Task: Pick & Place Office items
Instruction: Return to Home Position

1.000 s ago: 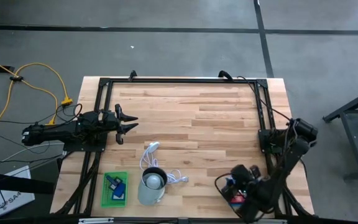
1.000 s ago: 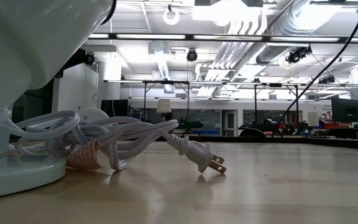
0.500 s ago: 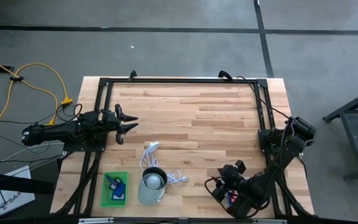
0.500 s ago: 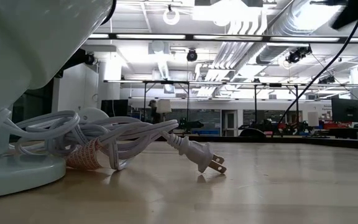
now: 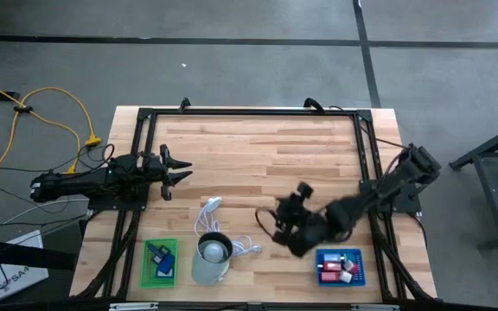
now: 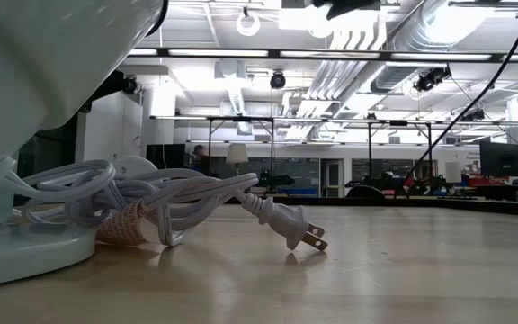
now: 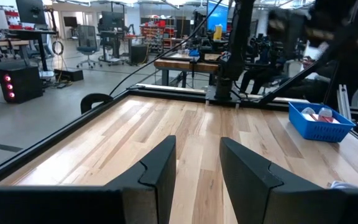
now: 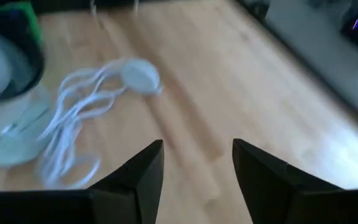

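Over the table, the right gripper hangs spread, empty, arm outstretched.

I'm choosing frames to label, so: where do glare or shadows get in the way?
Low view: ceiling lights burn white, and the plug mirrors faintly on the table. High view: even light, no hard shadows around the right gripper over mid-table or the left gripper at the left side. Left wrist view: pale sheen on the table.
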Available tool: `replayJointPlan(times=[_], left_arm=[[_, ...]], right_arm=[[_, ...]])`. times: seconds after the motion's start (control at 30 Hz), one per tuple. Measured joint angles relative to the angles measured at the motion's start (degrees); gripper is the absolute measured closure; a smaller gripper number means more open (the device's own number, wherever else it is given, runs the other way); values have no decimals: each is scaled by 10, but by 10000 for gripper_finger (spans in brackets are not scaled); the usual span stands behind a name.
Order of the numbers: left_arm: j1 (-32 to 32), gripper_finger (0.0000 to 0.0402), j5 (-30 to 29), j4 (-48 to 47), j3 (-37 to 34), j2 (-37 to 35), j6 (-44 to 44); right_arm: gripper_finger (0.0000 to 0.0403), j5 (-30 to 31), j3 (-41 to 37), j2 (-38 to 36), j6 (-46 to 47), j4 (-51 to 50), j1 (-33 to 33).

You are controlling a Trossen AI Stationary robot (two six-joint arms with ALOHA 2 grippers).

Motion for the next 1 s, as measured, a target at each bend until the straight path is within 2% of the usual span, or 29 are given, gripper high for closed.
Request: replayJointPlan(times=[0.1, 0.17, 0.4, 0.67, 1.0], left_arm=[[0, 281, 0, 0, 0, 0, 0], [0, 281, 0, 0, 0, 0, 0], [0, 281, 0, 0, 0, 0, 0], [0, 281, 0, 0, 0, 0, 0], [0, 281, 0, 0, 0, 0, 0]], right_arm=[[227, -4, 0, -23, -107, 61, -41], [227, -30, 0, -36, -173, 99, -68], [227, -221, -4, -56, -342, 241, -177], [227, -401, -6, -56, -435, 279, -290], [227, -539, -24, -56, -507, 299, -396]])
